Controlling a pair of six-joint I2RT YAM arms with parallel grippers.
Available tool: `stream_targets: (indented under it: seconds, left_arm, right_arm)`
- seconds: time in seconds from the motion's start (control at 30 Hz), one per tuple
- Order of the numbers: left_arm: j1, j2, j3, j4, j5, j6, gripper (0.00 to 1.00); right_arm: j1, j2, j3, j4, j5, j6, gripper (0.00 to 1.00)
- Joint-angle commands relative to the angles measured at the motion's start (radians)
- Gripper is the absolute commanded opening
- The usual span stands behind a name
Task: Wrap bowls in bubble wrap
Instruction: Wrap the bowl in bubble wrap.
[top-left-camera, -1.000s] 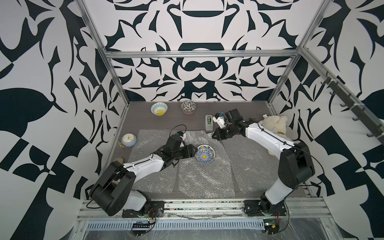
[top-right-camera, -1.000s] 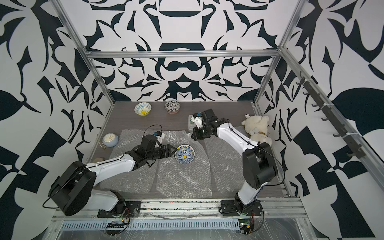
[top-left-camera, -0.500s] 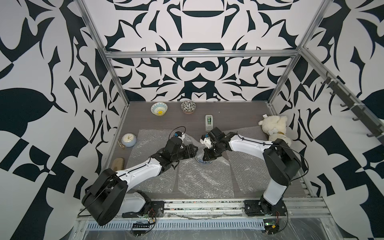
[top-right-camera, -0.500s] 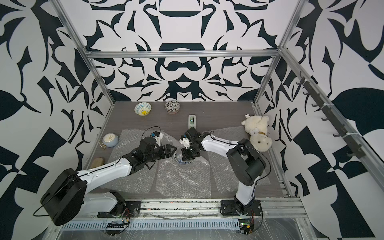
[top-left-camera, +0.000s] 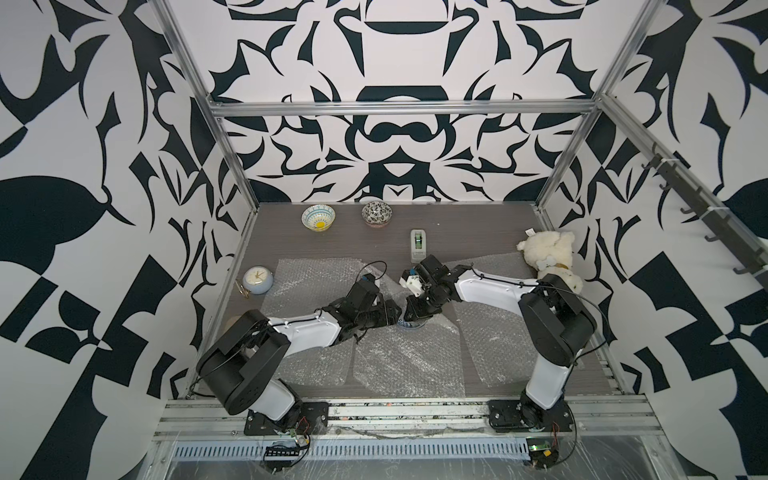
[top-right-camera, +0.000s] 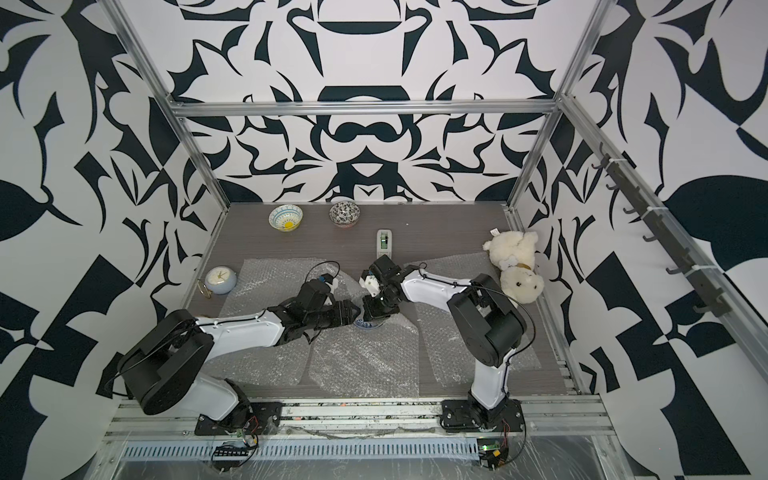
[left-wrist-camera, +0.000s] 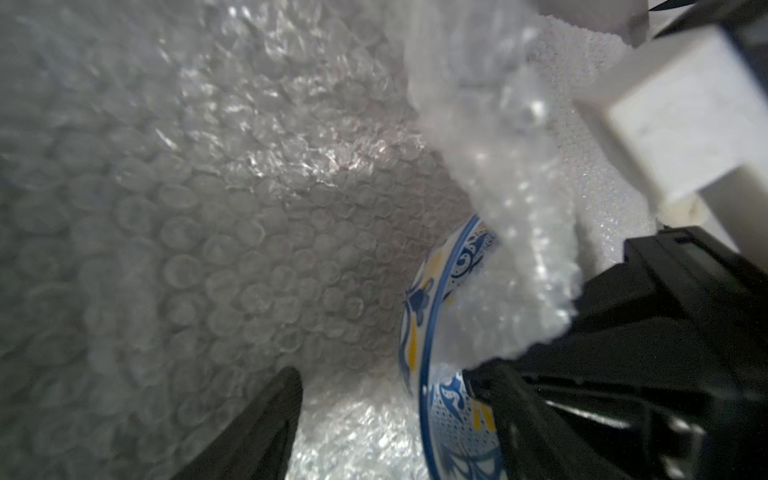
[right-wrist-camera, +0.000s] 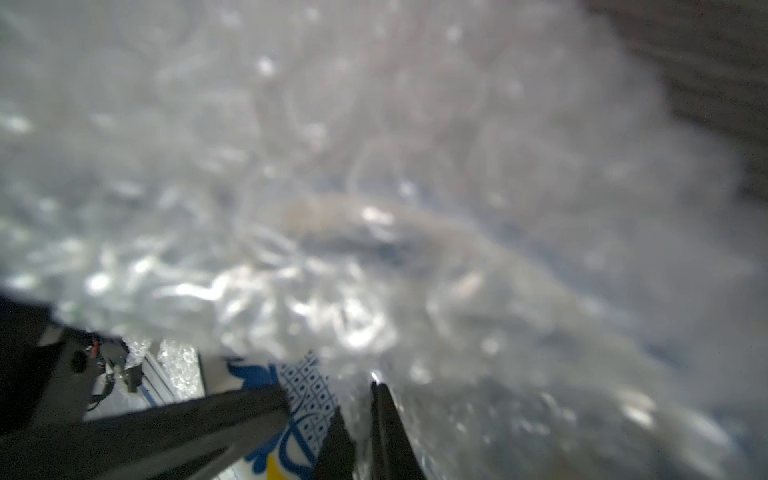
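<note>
Folding well, we think, means bringing the flat near end of the middle bubble wrap sheet (top-left-camera: 409, 365) up over the blue-patterned bowl (top-left-camera: 409, 327), which sits on its far part. The left gripper (top-left-camera: 395, 319), spread, can pin the draped flap (left-wrist-camera: 519, 232); the right gripper (top-left-camera: 416, 311), jaws slightly parted, should lift clear without dragging it.

Nothing legible is showing anywhere. The clock (top-left-camera: 257, 280) dial and the green panel of the small device (top-left-camera: 418, 245) on the table (top-left-camera: 478, 224) are appearing too small to read in both top views, as is the white tag (top-left-camera: 530, 231) beside the plush bear (top-left-camera: 548, 257). Up close, the bowl (left-wrist-camera: 449, 419) is showing only blue and yellow painted ornament, no letters.
</note>
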Motion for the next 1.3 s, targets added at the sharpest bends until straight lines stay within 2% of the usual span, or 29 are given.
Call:
stream_targets:
  seconds: [0.0, 0.1, 0.23, 0.33, 0.43, 0.53, 0.6, 0.83, 1.1, 1.13, 1.27]
  left_arm:
    - [-0.004, 0.025, 0.028, 0.009, -0.007, -0.005, 0.75]
    - [-0.004, 0.030, 0.031, 0.008, -0.013, -0.005, 0.73]
    - [-0.004, 0.038, 0.036, 0.012, -0.016, -0.003, 0.72]
    - [-0.004, 0.042, 0.038, 0.017, -0.013, -0.004, 0.71]
    - [-0.004, 0.038, 0.035, 0.021, -0.015, -0.002, 0.71]
    - [-0.004, 0.033, 0.033, 0.020, -0.018, -0.001, 0.70]
    - [-0.004, 0.031, 0.034, 0.020, -0.017, 0.000, 0.67]
    - [-0.005, 0.033, 0.035, 0.019, -0.021, 0.002, 0.67]
    - [-0.005, 0.021, 0.031, 0.014, -0.029, 0.006, 0.67]
    - [-0.006, 0.008, 0.026, 0.014, -0.038, 0.008, 0.62]
    - [-0.024, -0.107, -0.041, 0.027, -0.155, -0.016, 0.61]
  right_arm:
    - [-0.001, -0.068, -0.009, 0.007, -0.052, -0.009, 0.24]
    - [-0.020, -0.118, -0.007, -0.009, -0.098, -0.011, 0.30]
    - [-0.065, -0.191, 0.004, -0.020, -0.224, -0.032, 0.32]
    - [-0.147, -0.240, 0.001, -0.021, -0.218, -0.028, 0.35]
    - [-0.243, -0.257, 0.005, -0.057, -0.128, -0.049, 0.37]
    - [-0.250, -0.247, 0.041, -0.137, 0.038, -0.111, 0.41]
    - [-0.248, -0.222, 0.051, -0.149, 0.048, -0.135, 0.42]
    - [-0.129, -0.117, 0.098, -0.185, 0.222, -0.193, 0.56]
    - [-0.029, 0.024, 0.174, -0.227, 0.450, -0.211, 0.56]
    - [-0.020, 0.036, 0.177, -0.229, 0.465, -0.214, 0.56]
    - [-0.018, 0.047, 0.174, -0.207, 0.480, -0.215, 0.51]
